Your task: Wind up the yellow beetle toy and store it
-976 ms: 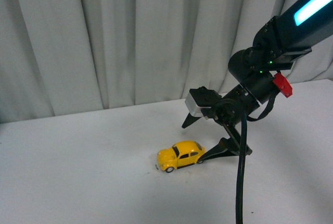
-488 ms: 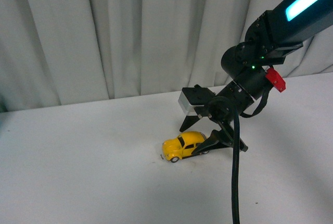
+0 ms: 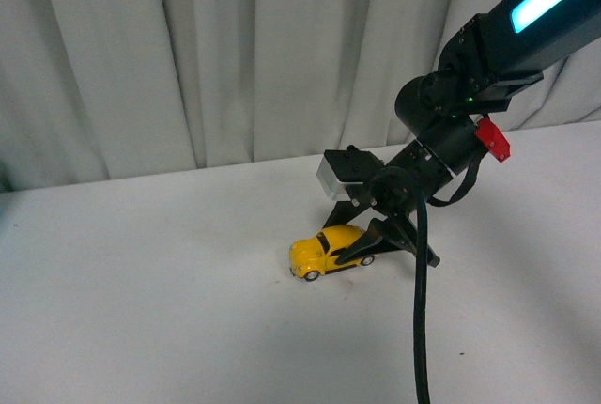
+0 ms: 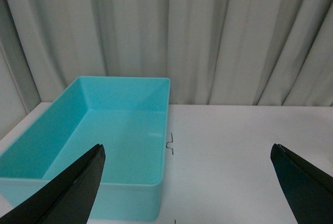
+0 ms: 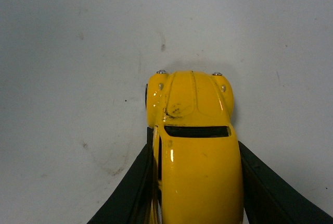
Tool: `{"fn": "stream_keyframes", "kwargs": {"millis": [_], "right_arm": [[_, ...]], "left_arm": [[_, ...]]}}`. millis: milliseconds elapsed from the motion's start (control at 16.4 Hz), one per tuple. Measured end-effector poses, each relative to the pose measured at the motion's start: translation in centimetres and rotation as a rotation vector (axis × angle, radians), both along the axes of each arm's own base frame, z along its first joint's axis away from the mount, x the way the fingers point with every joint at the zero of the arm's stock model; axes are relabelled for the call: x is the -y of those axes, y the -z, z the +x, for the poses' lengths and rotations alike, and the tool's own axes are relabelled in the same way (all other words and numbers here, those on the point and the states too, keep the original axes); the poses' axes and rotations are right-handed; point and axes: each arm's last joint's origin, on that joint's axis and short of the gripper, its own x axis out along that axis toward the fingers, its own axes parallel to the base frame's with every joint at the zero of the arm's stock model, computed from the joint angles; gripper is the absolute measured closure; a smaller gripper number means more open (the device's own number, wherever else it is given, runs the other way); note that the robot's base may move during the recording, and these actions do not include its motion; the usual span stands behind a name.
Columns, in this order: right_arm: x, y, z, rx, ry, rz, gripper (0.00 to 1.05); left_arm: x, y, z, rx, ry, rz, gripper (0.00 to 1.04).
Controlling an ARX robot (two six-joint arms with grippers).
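The yellow beetle toy (image 3: 324, 253) stands on its wheels on the white table (image 3: 141, 310), its nose pointing left in the front view. My right gripper (image 3: 349, 246) is shut on the toy's rear half, one black finger on each side. In the right wrist view the toy (image 5: 192, 140) fills the middle, with my fingers (image 5: 130, 193) pressed against both its flanks. My left gripper (image 4: 187, 182) is open and empty, its jaws wide apart above the table beside a turquoise bin (image 4: 62, 193). The left arm is out of the front view.
The turquoise open bin, empty inside, shows only in the left wrist view, close to a grey curtain (image 4: 208, 36). A curtain (image 3: 235, 56) also hangs behind the table in the front view. A black cable (image 3: 420, 329) hangs from my right arm.
My right gripper has moved left over the toy's rear and closed on it. The toy has shifted only slightly on the table.
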Motion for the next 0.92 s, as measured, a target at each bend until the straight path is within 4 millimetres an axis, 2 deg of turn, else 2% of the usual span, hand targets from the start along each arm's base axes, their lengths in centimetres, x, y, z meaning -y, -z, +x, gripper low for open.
{"fn": "stream_keyframes", "kwargs": {"millis": [305, 732, 915], "right_arm": [[-0.1, 0.1, 0.2, -0.076, 0.087, 0.036, 0.64], [-0.1, 0.6, -1.0, -0.061, 0.087, 0.036, 0.64], [0.5, 0.7, -1.6, -0.060, 0.098, 0.035, 0.64]], "left_arm": [[0.0, 0.0, 0.0, 0.000, 0.000, 0.000, 0.07], [0.0, 0.0, 0.0, 0.000, 0.000, 0.000, 0.07], [0.0, 0.0, 0.0, 0.000, 0.000, 0.000, 0.07]]}}
